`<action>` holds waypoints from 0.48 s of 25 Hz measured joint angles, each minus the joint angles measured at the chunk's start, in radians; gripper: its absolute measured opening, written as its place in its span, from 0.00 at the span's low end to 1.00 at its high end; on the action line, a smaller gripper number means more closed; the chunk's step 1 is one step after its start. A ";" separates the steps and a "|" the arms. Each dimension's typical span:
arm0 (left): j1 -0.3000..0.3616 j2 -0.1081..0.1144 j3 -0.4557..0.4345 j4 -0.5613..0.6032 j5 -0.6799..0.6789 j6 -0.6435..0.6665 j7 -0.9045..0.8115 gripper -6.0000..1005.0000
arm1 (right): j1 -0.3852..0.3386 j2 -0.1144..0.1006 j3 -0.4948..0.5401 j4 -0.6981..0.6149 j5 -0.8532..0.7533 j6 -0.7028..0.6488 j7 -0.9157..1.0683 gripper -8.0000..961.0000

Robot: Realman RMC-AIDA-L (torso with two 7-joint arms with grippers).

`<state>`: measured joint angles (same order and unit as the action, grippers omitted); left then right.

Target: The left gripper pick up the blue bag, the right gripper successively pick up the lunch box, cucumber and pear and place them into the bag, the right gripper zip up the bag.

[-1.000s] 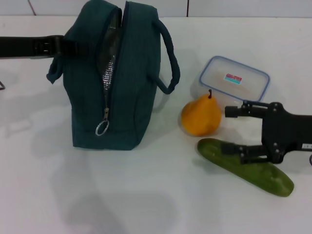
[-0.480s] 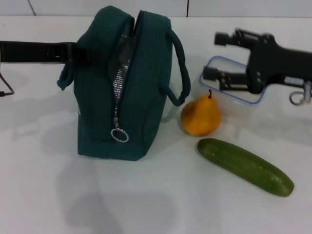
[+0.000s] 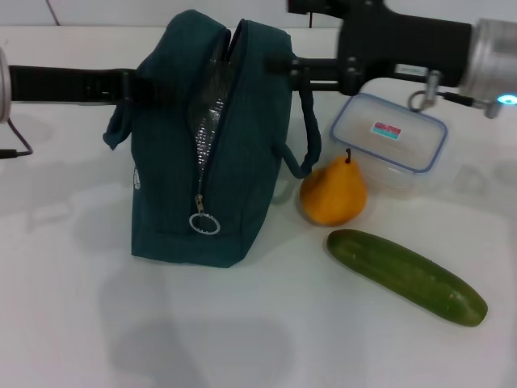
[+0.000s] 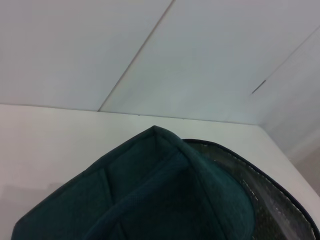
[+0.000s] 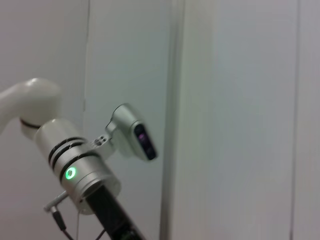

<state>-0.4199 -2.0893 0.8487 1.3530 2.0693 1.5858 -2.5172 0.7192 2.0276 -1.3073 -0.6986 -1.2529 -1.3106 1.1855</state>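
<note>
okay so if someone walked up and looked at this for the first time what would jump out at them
The blue bag stands upright at centre, unzipped with silver lining showing, the left gripper at its far-left handle. The right gripper reaches over its top. Beside the bag lie the pear, cucumber and lunch box.

The right gripper (image 3: 283,36) has left the cucumber (image 3: 406,276), where one jaw hung over the middle, risen past the lunch box (image 3: 388,142) and swung over to the top of the blue bag (image 3: 212,145); the jaws now stand apart beside the bag's far handle. The bag has shifted slightly toward those jaws, its zipper ring (image 3: 204,224) with it.
</note>
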 joint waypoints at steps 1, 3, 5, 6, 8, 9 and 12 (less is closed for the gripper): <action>0.000 0.000 0.005 0.000 0.000 -0.004 0.000 0.05 | 0.013 0.000 -0.030 0.001 0.010 0.024 -0.001 0.86; 0.001 0.000 0.025 0.000 0.000 -0.019 0.000 0.05 | 0.034 0.001 -0.098 0.007 0.036 0.077 -0.002 0.86; 0.001 0.000 0.033 0.000 0.000 -0.028 0.001 0.05 | 0.050 0.001 -0.174 0.022 0.069 0.130 -0.008 0.86; 0.001 0.000 0.034 -0.003 0.000 -0.032 0.003 0.05 | 0.058 0.001 -0.215 0.033 0.089 0.157 -0.014 0.86; 0.000 0.000 0.034 -0.004 0.000 -0.038 0.003 0.05 | 0.065 0.001 -0.283 0.051 0.109 0.199 -0.024 0.86; 0.001 0.000 0.035 -0.004 -0.003 -0.041 0.003 0.05 | 0.063 0.001 -0.320 0.057 0.114 0.223 -0.027 0.86; 0.008 0.000 0.035 -0.003 -0.023 -0.048 0.002 0.05 | 0.044 0.001 -0.379 0.064 0.116 0.260 -0.024 0.86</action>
<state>-0.4118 -2.0893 0.8839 1.3499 2.0463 1.5382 -2.5156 0.7634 2.0282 -1.6859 -0.6346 -1.1371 -1.0507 1.1618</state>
